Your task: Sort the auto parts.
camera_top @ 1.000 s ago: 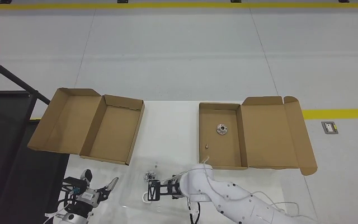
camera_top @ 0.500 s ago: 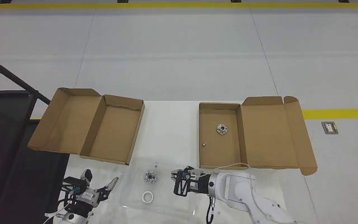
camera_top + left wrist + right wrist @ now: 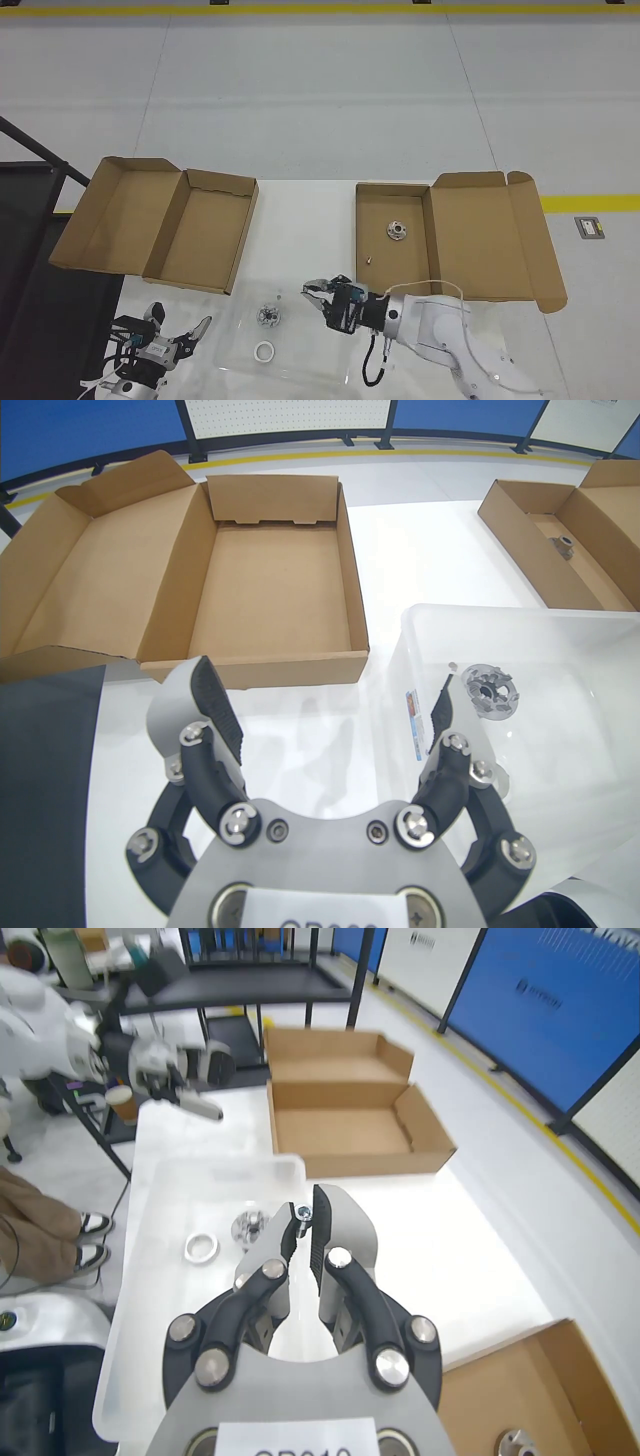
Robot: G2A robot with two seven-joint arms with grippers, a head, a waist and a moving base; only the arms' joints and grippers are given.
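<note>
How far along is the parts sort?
Done: a flanged hub and a small bolt lie in the right box. In hand: the right gripper is shut on a second bolt, near the clear bin. To go: a toothed disc and a ring in the bin. The left gripper is open beside it.

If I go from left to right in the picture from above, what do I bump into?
Left cardboard box → toothed metal part → right gripper pinching a bolt → right cardboard box with a round flanged part inside.
</note>
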